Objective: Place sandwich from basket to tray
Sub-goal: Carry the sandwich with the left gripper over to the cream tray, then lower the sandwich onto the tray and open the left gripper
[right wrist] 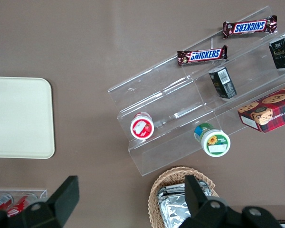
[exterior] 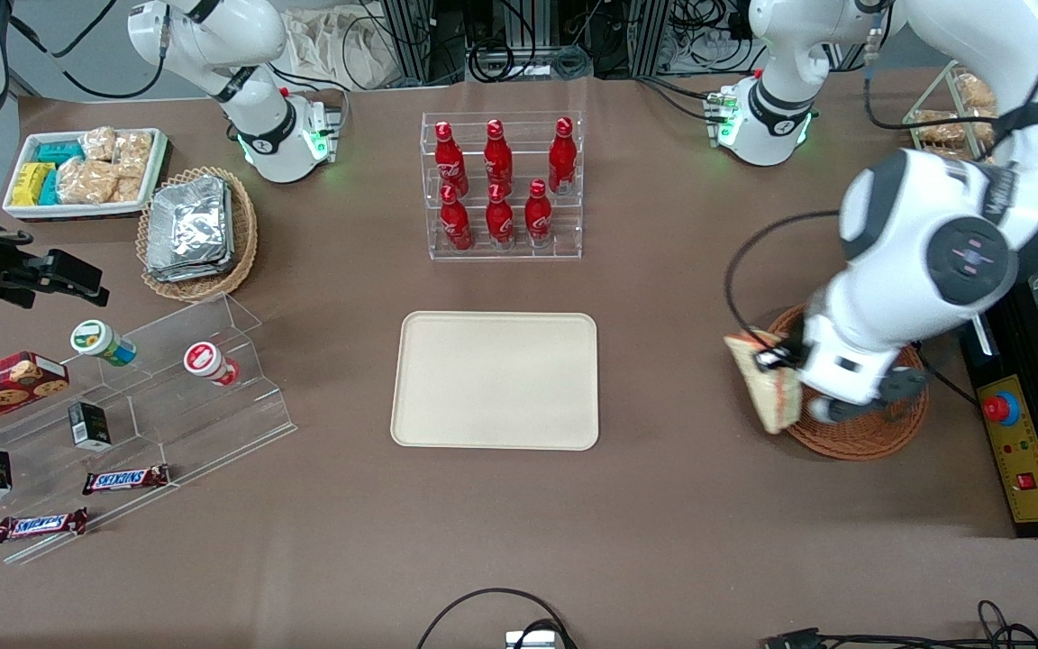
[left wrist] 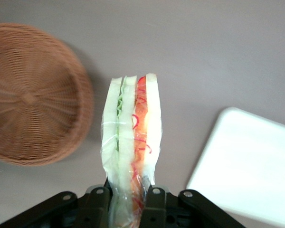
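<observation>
Holding the sandwich [left wrist: 131, 142] tight, the pincer [left wrist: 128, 194] is closed on it, one black finger [left wrist: 100, 202] pressing each flat side of the wrapped wedge. The sandwich is standing on its thin edge in the grip (you can see the green stripe and the orange-red stripe between the pale bread slices). It is hanging in the air, not touching anything underneath.

In the front view, the sandwich [exterior: 767, 383] is high over the rim of the round brown basket [exterior: 861, 433], on the side that is facing the tray [exterior: 496, 379]. The pincer [exterior: 780, 356] is right there with it, high above the basket. The wrist view is showing the basket [left wrist: 33, 95] with nothing inside it. The cream tray is lying flat on the brown tabletop [exterior: 663, 523], well apart from the basket, with bare tabletop between them.
</observation>
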Motion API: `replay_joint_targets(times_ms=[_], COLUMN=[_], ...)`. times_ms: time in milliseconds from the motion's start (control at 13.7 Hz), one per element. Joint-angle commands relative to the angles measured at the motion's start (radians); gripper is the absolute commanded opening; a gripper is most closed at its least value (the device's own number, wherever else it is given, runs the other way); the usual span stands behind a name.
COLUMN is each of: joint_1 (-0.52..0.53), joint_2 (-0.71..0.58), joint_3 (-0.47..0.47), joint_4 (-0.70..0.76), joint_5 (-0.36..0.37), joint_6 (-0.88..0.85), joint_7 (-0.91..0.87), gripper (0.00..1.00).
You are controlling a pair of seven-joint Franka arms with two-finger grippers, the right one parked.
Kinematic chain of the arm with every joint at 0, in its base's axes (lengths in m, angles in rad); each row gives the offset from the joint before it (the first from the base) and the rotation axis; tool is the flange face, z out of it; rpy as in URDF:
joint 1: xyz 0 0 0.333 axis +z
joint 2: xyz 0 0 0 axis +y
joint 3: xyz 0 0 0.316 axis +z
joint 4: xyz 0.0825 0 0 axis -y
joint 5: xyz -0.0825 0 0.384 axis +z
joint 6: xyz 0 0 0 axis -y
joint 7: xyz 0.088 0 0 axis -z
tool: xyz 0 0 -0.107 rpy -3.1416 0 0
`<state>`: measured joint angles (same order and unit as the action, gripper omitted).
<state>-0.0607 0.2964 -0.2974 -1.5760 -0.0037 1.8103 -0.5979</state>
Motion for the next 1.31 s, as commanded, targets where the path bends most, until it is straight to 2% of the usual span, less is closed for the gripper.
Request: replay_joint_targets(times_ms=[0, 219, 438, 729, 875, 1021, 1094, 1167, 1240], joint_1=[-0.071, -0.207, -0.306, -0.34, -0.358, -0.364, -0.366, -0.366, -0.364], joint_2=[0.076, 0.223, 0.383, 0.493, 0.53, 0.538, 0.54, 0.543, 0.541], joint_3=[-0.057, -0.057, -0.051, -0.051, -0.049, -0.051, -0.051, -0.051, -0.051], joint_4=[0.071, 0.166, 0.289, 0.288, 0.289, 0.288, 0.288, 0.288, 0.286], joint_5=[0.014, 0.125, 0.134, 0.189, 0.208, 0.221, 0.221, 0.221, 0.223], joint_6=[-0.011, -0.011, 0.003, 0.165, 0.191, 0.201, 0.202, 0.202, 0.201], joint_7=[0.041, 0.053, 0.037, -0.077, -0.103, -0.108, -0.108, -0.106, -0.1], gripper=[0.0, 0.0, 0.0, 0.0, 0.0, 0.1, 0.27, 0.84, 1.0])
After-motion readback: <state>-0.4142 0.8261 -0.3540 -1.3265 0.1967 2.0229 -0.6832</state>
